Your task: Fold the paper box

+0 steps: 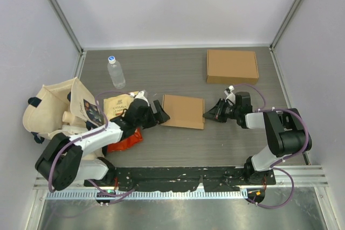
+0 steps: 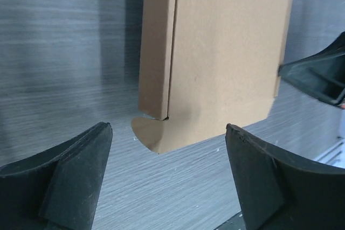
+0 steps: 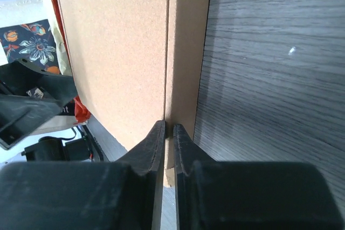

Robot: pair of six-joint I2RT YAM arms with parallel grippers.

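We see a grey table (image 1: 215, 144) with white walls around it. The paper box (image 1: 183, 111) lies in the middle of the table, between the two arms.

It looks almost done to us. The lid is down and the sides stand up, so it has a box shape. One small round flap (image 2: 146, 132) sticks out at a corner. We think that flap needs to be tucked in, and maybe the lid needs a press.

The left gripper (image 1: 160, 113) is spread wide and holds nothing. It sits just beside the box's left side. The right gripper (image 1: 207, 116) has its fingers squeezed nearly together, and its tips touch the box's right side. We cannot tell if they pinch any cardboard.

Another brown box (image 1: 232, 66) sits at the back right. A water bottle (image 1: 116, 72) and a cloth bag (image 1: 51, 109) are on the left.
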